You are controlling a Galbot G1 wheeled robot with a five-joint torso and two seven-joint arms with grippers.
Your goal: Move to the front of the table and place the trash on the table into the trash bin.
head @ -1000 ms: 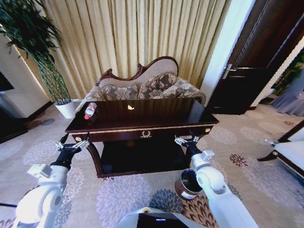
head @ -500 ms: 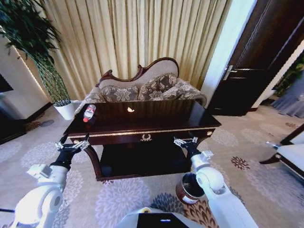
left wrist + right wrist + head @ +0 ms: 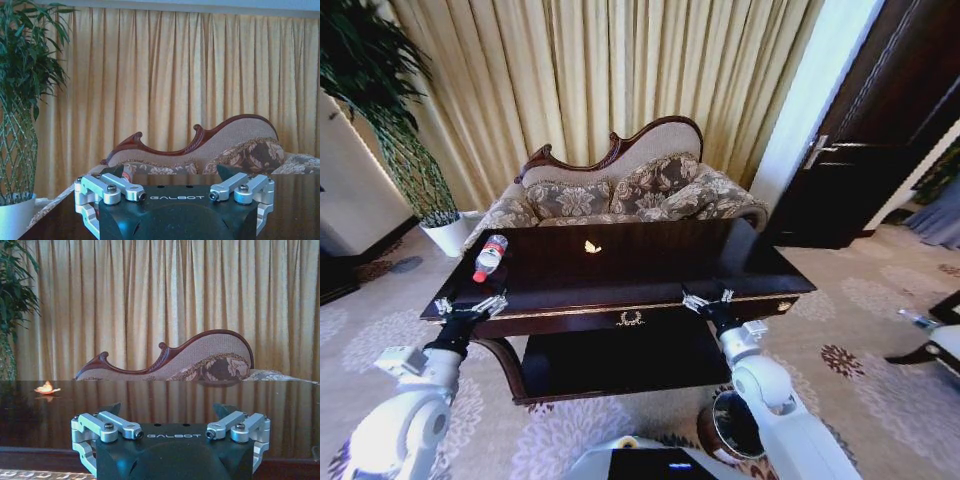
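The dark glossy table point(image 3: 650, 270) with gold trim stands in front of me, its front edge close. One small white and orange scrap of trash point(image 3: 592, 247) lies near the middle of its top, also seen as trash point(image 3: 46, 388) in the right wrist view. The trash bin point(image 3: 735, 428), round and dark brown, stands on the carpet at the table's right front, partly behind my right arm. My left gripper point(image 3: 468, 305) hovers open at the table's left front corner. My right gripper point(image 3: 708, 300) hovers open at the front edge, right of the gold emblem. Both hold nothing.
A plastic bottle with a red cap point(image 3: 488, 257) lies on the table's left end. A patterned sofa point(image 3: 620, 185) stands behind the table, before yellow curtains. A potted plant point(image 3: 390, 120) is at the left, a dark door point(image 3: 880, 120) at the right.
The whole head view has shifted: the table now looks bigger and nearer, and the bin sits lower in the picture. Both grippers stay open in the same pose.
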